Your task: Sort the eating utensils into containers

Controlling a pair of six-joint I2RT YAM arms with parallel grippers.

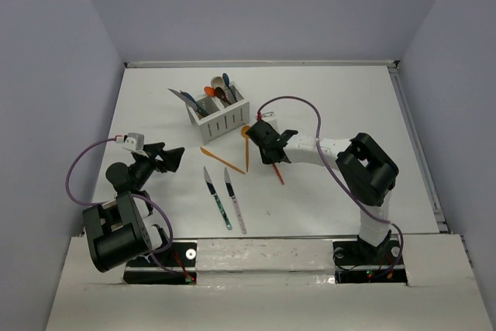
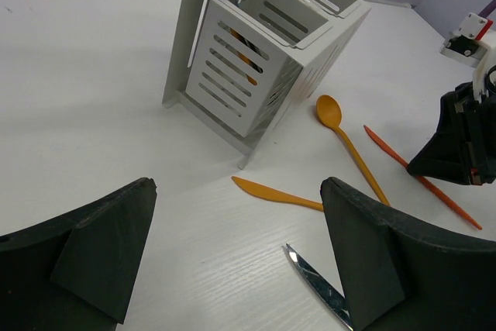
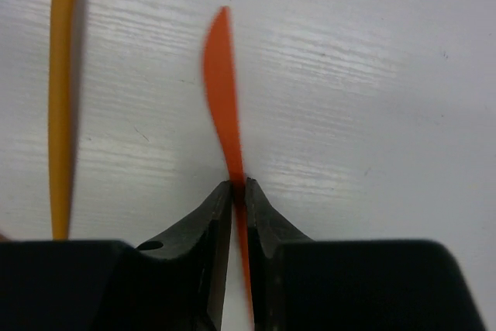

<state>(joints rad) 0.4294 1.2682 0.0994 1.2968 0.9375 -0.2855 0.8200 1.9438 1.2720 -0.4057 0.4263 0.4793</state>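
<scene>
Two black left fingers (image 2: 93, 246) stand spread wide above the white bench (image 1: 155, 98), holding nothing, short of the white slotted plastic caddy (image 1: 225, 120). Further right, the right fingers (image 3: 217, 215) pinch a slim red-orange plastic knife (image 3: 221, 91) partway along, beside a yellow-orange spoon (image 3: 60, 114).

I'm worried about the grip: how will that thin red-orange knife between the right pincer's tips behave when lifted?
The red-orange knife looks like thin, flat plastic, so it is probably light and slightly bendy. The right pincer pinches only its narrow part, so it may pivot or slip. Being flat-sided, it shouldn't roll.
</scene>
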